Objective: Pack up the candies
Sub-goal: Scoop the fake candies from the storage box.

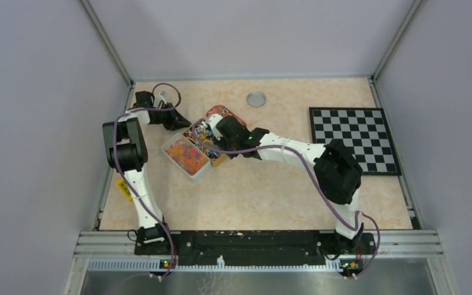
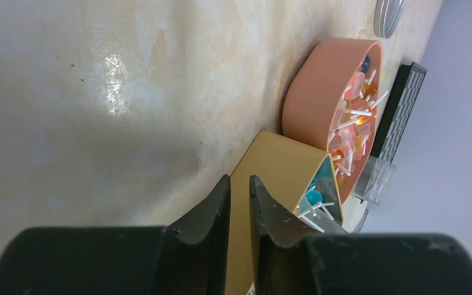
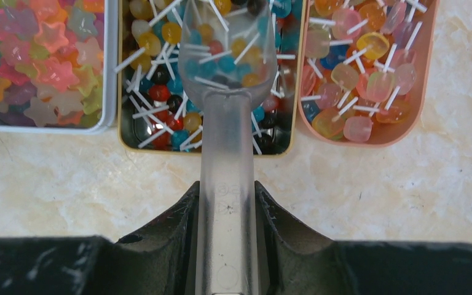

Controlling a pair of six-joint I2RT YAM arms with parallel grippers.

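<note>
Right end effector (image 3: 227, 203) pinches a clear scoop (image 3: 227, 92) over lollipops (image 3: 160, 92); left end effector (image 2: 239, 190) nearly closed, empty.

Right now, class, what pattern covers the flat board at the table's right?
A black-and-white checkerboard, clearest in the top external view.

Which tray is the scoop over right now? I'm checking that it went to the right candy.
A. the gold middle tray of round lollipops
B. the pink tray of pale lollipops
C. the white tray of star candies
A: the clear scoop, held by the right gripper, sits over the gold tray.
</note>
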